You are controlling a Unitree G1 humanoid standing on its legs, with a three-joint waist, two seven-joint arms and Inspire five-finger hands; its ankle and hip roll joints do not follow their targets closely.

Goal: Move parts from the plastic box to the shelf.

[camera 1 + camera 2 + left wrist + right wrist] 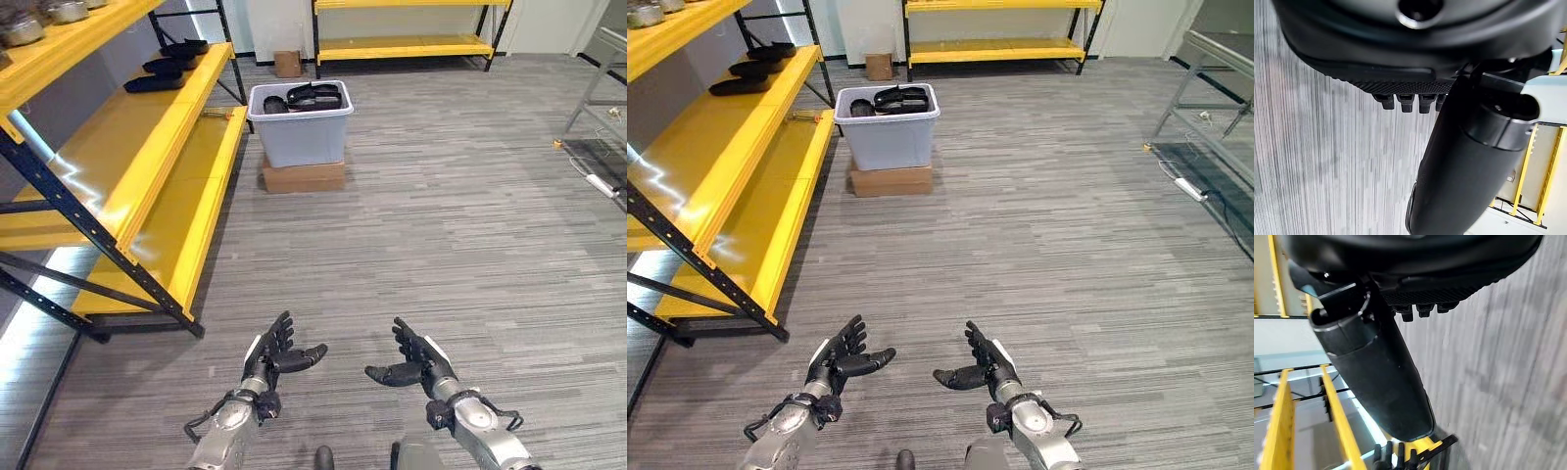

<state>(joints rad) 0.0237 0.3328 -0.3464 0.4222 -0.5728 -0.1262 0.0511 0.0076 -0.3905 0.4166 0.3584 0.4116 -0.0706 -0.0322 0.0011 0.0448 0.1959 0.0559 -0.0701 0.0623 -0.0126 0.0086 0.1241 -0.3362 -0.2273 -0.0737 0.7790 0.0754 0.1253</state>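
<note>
You are standing back from the box with both hands empty and spread.

Nearest you, your left hand at 7 o'clock and your right hand at 5 o'clock are hovering palms inward over the striped floor, fingers relaxed and apart, holding nothing, probably posed ready for a two-handed pick. Ahead, bare floor is giving you open room toward 12 o'clock. The yellow shelf is running along 9 to 11 o'clock, its front edge and dark uprights jutting toward your path, so keep your left arm clear. Farthest, at 12 o'clock, the plastic box is sitting on a cardboard carton just beside the shelf end, dark parts lying inside; a few dark parts on the shelf are resting at 11 o'clock.
</note>
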